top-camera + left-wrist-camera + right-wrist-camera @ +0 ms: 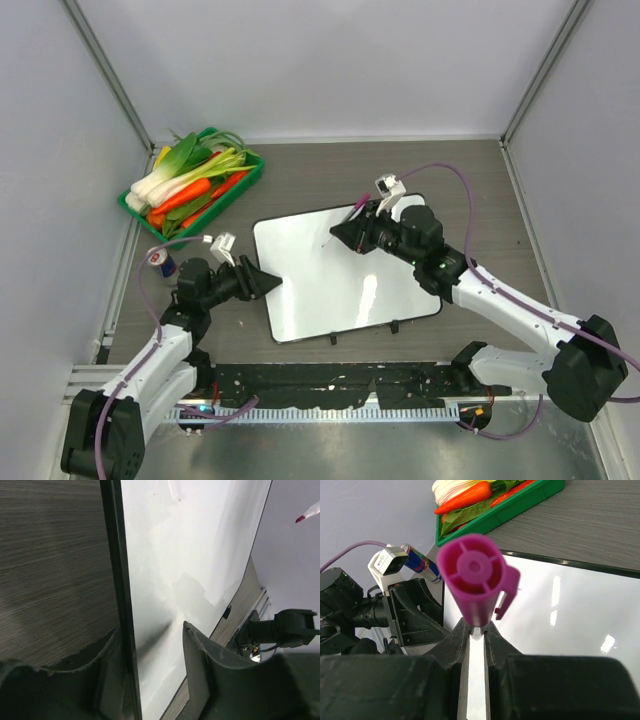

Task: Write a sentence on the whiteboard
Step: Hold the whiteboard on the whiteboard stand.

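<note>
The whiteboard (340,290) lies flat on the table, tilted a little, its two black clips on the near edge. It also fills the left wrist view (190,555) and shows in the right wrist view (570,610). No sentence shows on it; only a tiny dark speck near my right gripper. My left gripper (268,283) is open at the board's left edge, its fingers either side of the black frame (150,630). My right gripper (338,235) is shut on a pink marker (472,575) over the board's far middle part, cap end up.
A green tray (255,165) of carrots, leeks and greens stands at the far left. A blue and red can (162,263) stands left of my left arm. A black rail (330,385) runs along the near table edge. Grey walls close three sides.
</note>
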`<move>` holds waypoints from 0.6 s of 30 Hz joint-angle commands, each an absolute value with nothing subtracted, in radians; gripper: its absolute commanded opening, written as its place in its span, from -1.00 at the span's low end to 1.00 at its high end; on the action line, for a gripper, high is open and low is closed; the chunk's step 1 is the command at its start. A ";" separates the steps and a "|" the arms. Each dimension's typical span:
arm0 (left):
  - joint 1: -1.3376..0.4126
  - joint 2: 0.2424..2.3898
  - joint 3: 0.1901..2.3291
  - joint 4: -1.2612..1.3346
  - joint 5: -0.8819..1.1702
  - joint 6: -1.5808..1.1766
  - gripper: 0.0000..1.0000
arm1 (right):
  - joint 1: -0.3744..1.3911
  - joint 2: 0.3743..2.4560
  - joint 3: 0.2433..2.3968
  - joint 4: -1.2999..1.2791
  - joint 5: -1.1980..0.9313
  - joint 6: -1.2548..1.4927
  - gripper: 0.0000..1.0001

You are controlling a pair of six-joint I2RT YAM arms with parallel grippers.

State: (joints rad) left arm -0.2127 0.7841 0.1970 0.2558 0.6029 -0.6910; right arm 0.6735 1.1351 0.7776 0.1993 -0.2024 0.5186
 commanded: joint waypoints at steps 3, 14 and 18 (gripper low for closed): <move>-0.207 0.839 0.193 0.364 0.680 -0.680 -0.20 | 0.722 1.147 0.854 0.253 -0.100 0.463 -0.97; -0.206 0.735 0.179 0.285 0.621 -0.667 -0.51 | 0.778 1.199 0.887 0.282 0.041 0.379 -0.97; -0.206 0.742 0.181 0.287 0.624 -0.666 -0.53 | 0.795 1.232 0.910 0.301 0.054 0.377 -0.97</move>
